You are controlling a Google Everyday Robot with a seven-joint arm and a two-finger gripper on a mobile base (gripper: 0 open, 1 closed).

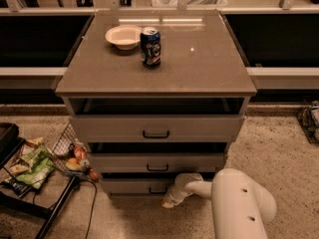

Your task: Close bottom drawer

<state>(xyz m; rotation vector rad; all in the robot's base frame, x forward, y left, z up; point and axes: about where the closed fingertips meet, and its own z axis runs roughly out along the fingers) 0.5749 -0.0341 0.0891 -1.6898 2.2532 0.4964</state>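
The bottom drawer is the lowest, narrowest grey-beige front of the cabinet, with a small dark bar handle. It stands slightly out from the cabinet, with a dark gap above it. My gripper reaches in from the white arm at the lower right and sits just in front of and below the drawer's handle, low near the floor. Its tip is against or very close to the drawer front.
The middle drawer and top drawer above also stand partly out. A white bowl and a blue can stand on the cabinet top. A wire basket with snack bags and a cable lie on the floor at left.
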